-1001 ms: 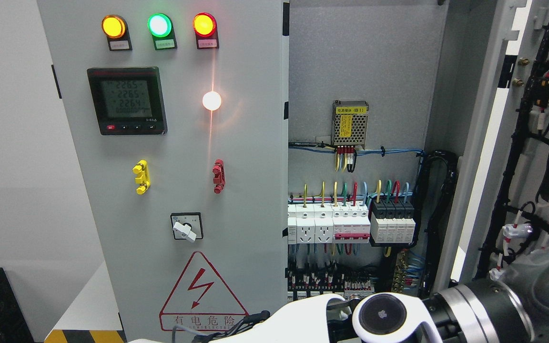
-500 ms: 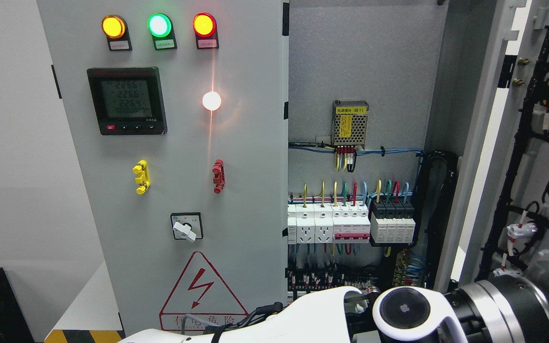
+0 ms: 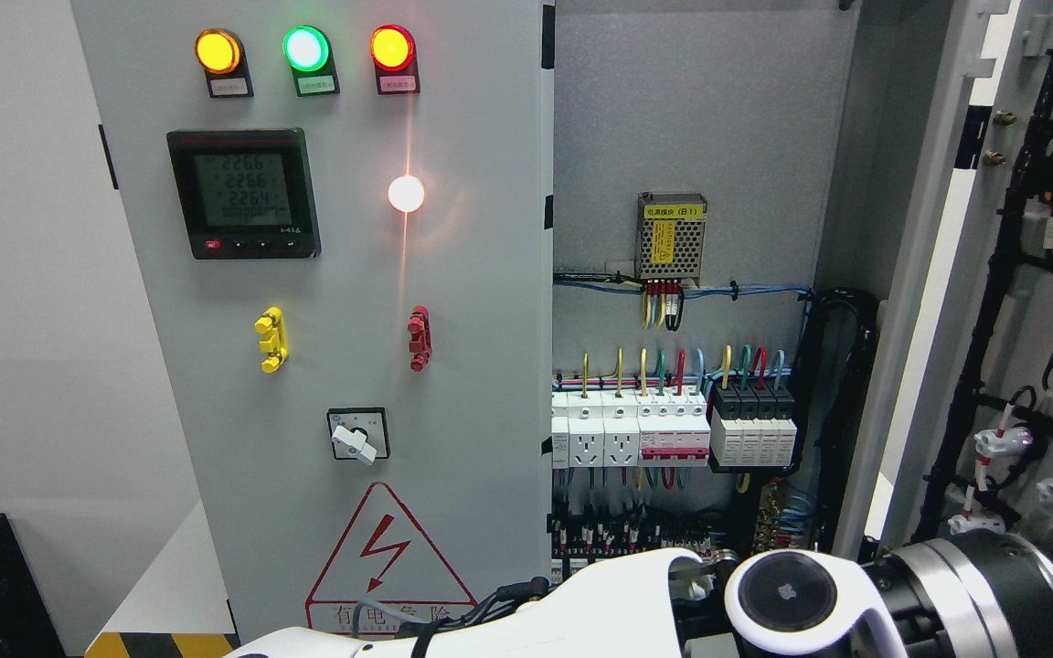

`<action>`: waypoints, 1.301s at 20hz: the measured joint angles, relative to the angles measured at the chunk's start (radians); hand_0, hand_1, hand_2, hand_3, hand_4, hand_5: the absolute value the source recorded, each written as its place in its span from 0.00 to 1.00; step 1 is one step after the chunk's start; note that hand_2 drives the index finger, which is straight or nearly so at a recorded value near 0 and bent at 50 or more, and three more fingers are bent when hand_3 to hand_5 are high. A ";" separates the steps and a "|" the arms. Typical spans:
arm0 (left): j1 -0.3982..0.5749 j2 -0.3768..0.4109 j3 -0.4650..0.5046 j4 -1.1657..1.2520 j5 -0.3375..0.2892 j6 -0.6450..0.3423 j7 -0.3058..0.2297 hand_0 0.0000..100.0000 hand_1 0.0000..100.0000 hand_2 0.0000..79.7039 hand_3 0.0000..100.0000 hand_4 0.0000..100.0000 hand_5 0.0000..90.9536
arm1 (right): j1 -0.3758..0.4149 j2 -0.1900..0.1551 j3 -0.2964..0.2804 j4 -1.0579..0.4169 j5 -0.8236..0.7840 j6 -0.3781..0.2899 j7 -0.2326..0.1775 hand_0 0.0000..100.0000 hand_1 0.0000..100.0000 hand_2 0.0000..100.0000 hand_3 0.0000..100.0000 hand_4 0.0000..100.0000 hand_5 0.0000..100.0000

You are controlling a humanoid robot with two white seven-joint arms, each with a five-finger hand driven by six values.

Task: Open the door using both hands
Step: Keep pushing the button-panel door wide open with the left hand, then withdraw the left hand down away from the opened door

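Where the grey cabinet stands, its left door (image 3: 353,347) is closed and its right door (image 3: 1029,274) is swung wide open at the right edge. The closed door carries three round lamps (image 3: 305,47) on top: one yellow, one green, one red. Under them sit one black meter (image 3: 244,193), one white light (image 3: 406,193), one yellow handle (image 3: 271,339), one red handle (image 3: 419,337) and one white knob (image 3: 354,445). Inside the open part are one small metal box (image 3: 670,238) and two white sockets (image 3: 604,445). A white arm (image 3: 581,612) lies along the bottom, from the left. Its hand is hidden, so I cannot tell if it grips anything.
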 measured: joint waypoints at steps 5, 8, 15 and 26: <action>0.023 0.043 0.003 -0.041 0.000 -0.005 -0.003 0.00 0.00 0.00 0.00 0.00 0.00 | 0.000 0.000 0.000 0.000 0.000 0.000 0.000 0.19 0.00 0.00 0.00 0.00 0.00; 0.042 0.075 0.007 -0.075 -0.001 -0.006 -0.002 0.00 0.00 0.00 0.00 0.00 0.00 | 0.000 0.000 0.000 0.000 0.000 0.000 0.000 0.19 0.00 0.00 0.00 0.00 0.00; 0.127 0.193 0.033 -0.175 -0.001 -0.008 0.006 0.00 0.00 0.00 0.00 0.00 0.00 | 0.000 0.000 0.000 0.000 0.000 0.000 0.000 0.19 0.00 0.00 0.00 0.00 0.00; 0.366 0.430 0.149 -0.322 -0.001 -0.010 0.006 0.00 0.00 0.00 0.00 0.00 0.00 | 0.000 0.000 0.000 0.000 0.000 0.000 0.000 0.19 0.00 0.00 0.00 0.00 0.00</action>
